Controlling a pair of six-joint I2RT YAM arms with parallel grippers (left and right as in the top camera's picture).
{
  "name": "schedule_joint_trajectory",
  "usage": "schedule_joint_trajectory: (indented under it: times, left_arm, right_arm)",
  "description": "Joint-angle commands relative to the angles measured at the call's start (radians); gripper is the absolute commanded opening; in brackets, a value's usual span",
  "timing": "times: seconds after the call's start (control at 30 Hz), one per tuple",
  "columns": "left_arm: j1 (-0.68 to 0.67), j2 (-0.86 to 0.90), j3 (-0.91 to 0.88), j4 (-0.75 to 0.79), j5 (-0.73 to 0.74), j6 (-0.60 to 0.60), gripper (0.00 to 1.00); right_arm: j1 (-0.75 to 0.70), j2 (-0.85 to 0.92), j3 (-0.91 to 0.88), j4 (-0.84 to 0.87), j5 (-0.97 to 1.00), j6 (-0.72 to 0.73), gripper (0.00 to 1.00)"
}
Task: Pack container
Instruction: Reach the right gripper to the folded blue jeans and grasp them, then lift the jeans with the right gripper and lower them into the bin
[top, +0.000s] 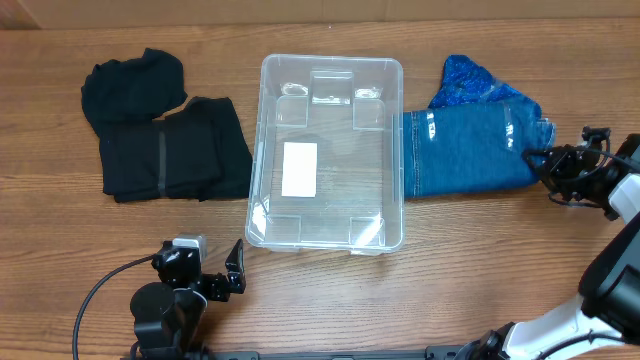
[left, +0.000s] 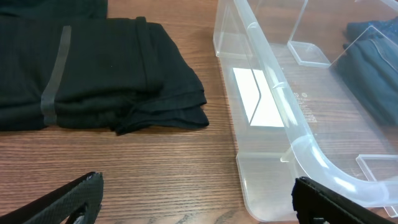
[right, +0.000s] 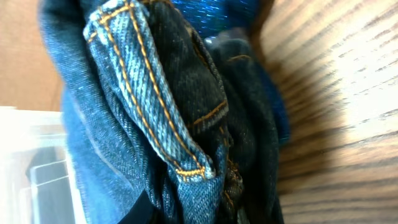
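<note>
With the clear container (top: 254, 150) empty at centre frame, the folded jeans (top: 465, 150) at right risked unfolding or snagging its rim if dragged by one edge, the right gripper (top: 545, 167) at their hem, nearly closed on them, the left gripper (top: 212, 272) at lower left spread wide, holding nothing.

Overhead top-down; close, low wrist views sharing container (top: 345, 190)
</note>
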Motion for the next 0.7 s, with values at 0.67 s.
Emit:
schedule_joint_trajectory:
  times: [0.67]
  left_arm:
    - [-0.002,-0.005,-0.003,0.003,-0.006,-0.017,1.00]
  right_arm:
    - [0.376,-0.636,0.104,0.772,-0.632,0.625,0.04]
